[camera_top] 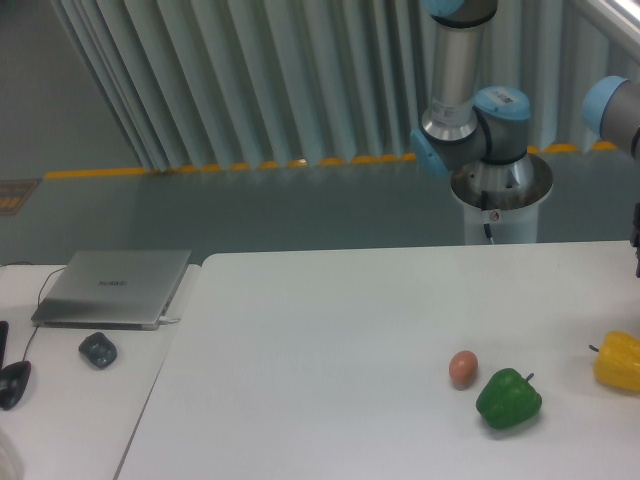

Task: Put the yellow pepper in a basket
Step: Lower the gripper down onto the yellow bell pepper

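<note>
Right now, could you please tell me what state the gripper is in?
Gripper: cannot be told; only a dark sliver shows at the right edge, above the yellow pepper.

Green pepper (508, 399), egg (462, 368), closed laptop (112, 287).

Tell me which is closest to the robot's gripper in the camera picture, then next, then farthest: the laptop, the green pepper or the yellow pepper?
Only a dark bit of the gripper shows, at the right edge.
1. Yellow pepper: at the right edge, just below the gripper.
2. Green pepper: further left, toward the front.
3. Laptop: far over on the left side.
</note>
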